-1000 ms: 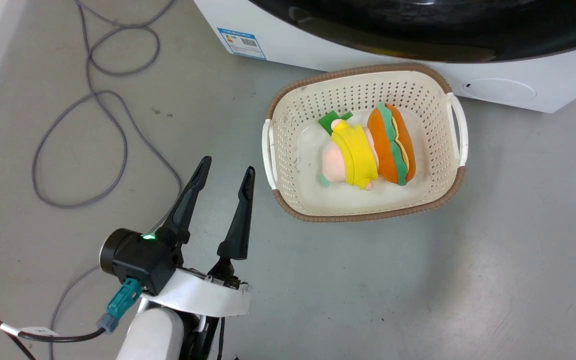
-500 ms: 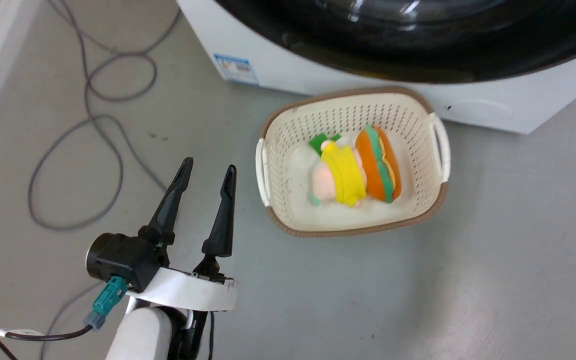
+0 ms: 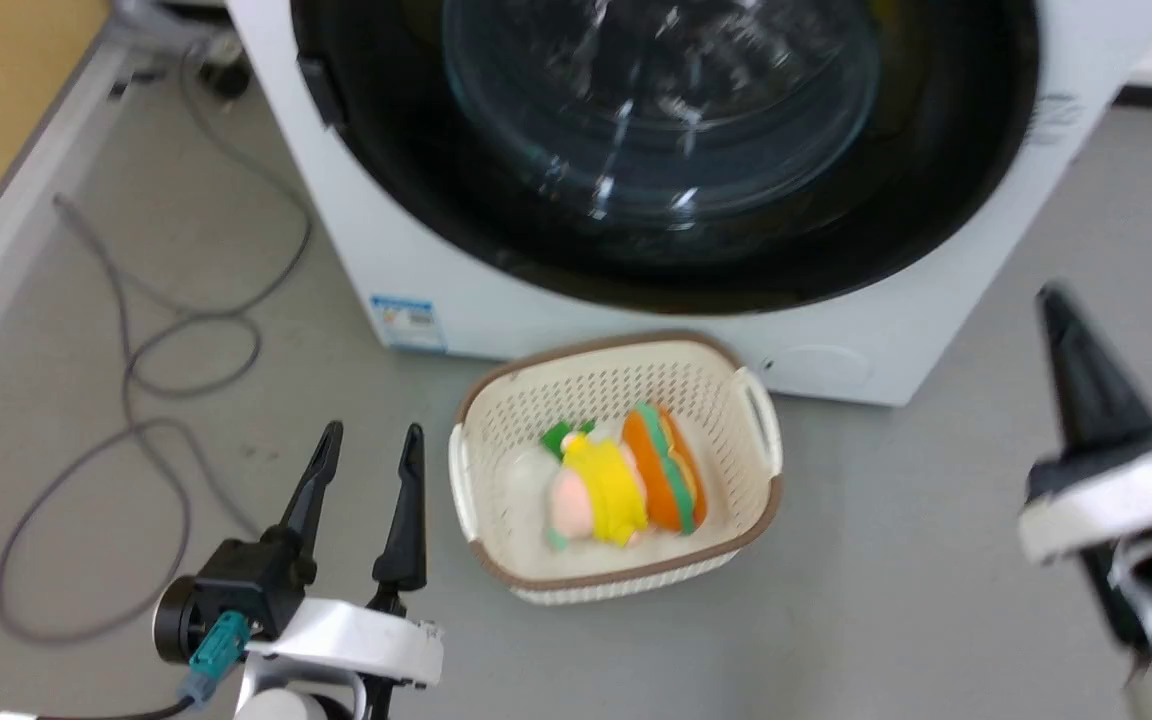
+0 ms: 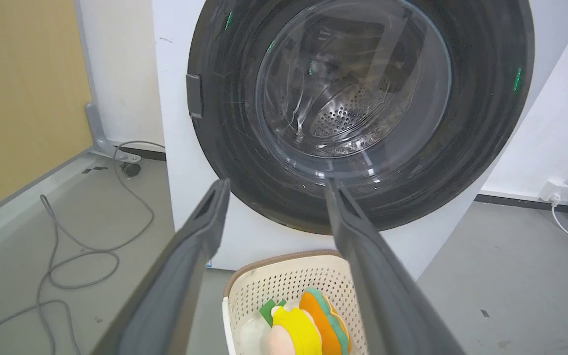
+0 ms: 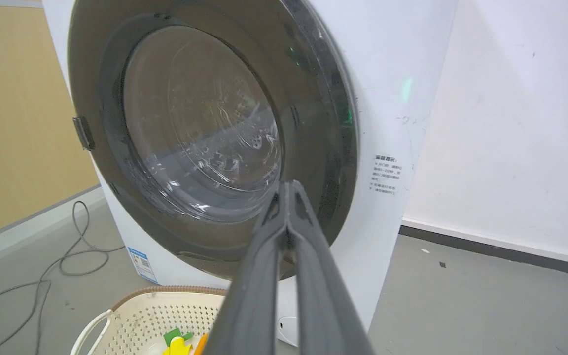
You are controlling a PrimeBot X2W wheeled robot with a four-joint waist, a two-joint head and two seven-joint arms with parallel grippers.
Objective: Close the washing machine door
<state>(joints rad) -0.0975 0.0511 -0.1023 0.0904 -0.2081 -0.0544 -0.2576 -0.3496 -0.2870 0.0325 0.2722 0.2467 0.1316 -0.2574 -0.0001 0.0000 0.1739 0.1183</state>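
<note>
Head view shows, at the left, a grey cable (image 3: 196, 316) looping on the floor. Near it the left gripper (image 3: 374, 430) hovers with its jaws released and empty. Just to its right stands a cream basket (image 3: 586, 385) holding plush toys (image 3: 626, 485). Behind the basket, farther away, is the washing machine (image 3: 456, 300). The washing machine door (image 3: 656, 130) seems to sit flat against its front. At the right, the right gripper (image 3: 1056, 300) has its jaws clenched on nothing, apart from the door.

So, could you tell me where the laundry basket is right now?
In the head view the basket sits on the floor directly before the washing machine, just right of the left gripper.
</note>
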